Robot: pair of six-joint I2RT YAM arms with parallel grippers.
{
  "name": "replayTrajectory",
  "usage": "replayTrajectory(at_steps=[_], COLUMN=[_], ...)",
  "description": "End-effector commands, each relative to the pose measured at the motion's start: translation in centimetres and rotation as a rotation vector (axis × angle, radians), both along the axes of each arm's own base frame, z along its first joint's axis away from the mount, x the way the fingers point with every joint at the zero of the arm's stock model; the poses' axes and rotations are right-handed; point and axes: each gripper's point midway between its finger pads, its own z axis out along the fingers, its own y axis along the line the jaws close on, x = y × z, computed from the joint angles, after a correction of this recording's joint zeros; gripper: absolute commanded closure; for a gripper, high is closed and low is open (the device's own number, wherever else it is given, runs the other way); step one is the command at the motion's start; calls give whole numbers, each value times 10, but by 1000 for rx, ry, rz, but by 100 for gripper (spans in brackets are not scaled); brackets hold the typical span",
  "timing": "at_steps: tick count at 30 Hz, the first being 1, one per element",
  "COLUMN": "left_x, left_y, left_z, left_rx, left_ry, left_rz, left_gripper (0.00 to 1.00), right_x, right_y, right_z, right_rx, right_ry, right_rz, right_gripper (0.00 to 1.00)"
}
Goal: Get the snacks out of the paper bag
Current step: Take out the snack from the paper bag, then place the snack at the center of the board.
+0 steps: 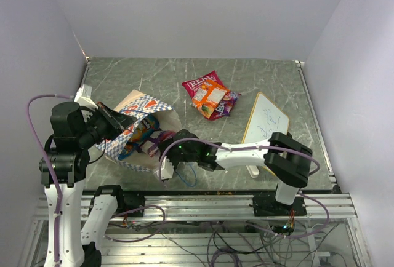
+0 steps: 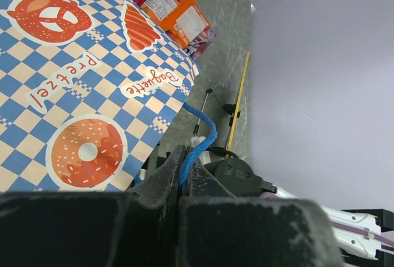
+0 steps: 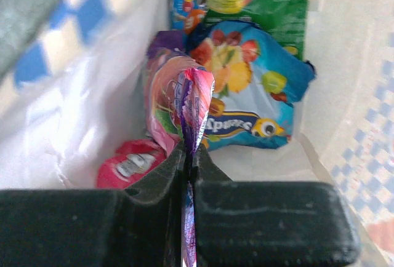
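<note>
Inside paper bag [image 3: 80,125], right claw [image 3: 188,156] clenched on edge-on pink packet [image 3: 194,95], print unreadable, left claw [image 2: 184,175] pinching blue handle [image 2: 206,131]

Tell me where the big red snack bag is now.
Top view: the red bag lies on the table, outside the paper bag, partly under an orange packet, left of the whiteboard.

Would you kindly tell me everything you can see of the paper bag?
The paper bag is blue-and-white checked, printed with orange-red pretzel, doughnut and baguette pictures, cream inside. It lies on its side at the left of the table. The left gripper pinches its blue string handle; the right gripper reaches into its mouth, shut on a pink packet among other packets.
</note>
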Motion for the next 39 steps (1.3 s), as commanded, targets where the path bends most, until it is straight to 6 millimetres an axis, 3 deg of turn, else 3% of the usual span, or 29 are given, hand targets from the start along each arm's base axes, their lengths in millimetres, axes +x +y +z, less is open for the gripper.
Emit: replayTrajectory(at_steps=[1, 6, 12, 16, 19, 22, 27, 30, 31, 36, 37, 39], left_x=[2, 4, 5, 6, 5, 4, 1, 1, 0, -3, -4, -4], left_y=[-2, -2, -3, -4, -5, -4, -5, -6, -6, -6, -6, -6], left_z=[5, 3, 1, -1, 0, -1, 0, 3, 3, 5, 6, 8], left_rx=[10, 7, 4, -1, 3, 7, 8, 5, 7, 17, 17, 17], left_ry=[-38, -39, -41, -37, -37, -35, -36, -42, -39, -36, -39, -41], left_rz=[-20, -23, -29, -36, -41, -42, -48, -57, -59, -63, -65, -59], left_gripper=[93, 93, 93, 93, 93, 93, 93, 93, 93, 93, 93, 93], right_x=[1, -20, -53, -53, -23, 23, 96, 141, 155, 216, 232, 251], right_y=[0, -29, -78, -108, -132, -164, -198, -209, -210, -207, -216, -215], right_z=[70, 106, 148, 171, 185, 192, 178, 172, 178, 170, 169, 170], right_rx=[143, 175, 256, 312, 365, 401, 340, 311, 315, 239, 231, 226], right_ry=[-5, 108, 317, 363, 342, 304, 192, 130, 101, 2, -11, -36], right_rz=[-31, -38, -26, -91, -220, -341, -454, -494, -500, -523, -549, -546], right_gripper=[100, 100, 100, 100, 100, 100, 100, 100, 100, 100, 100, 100])
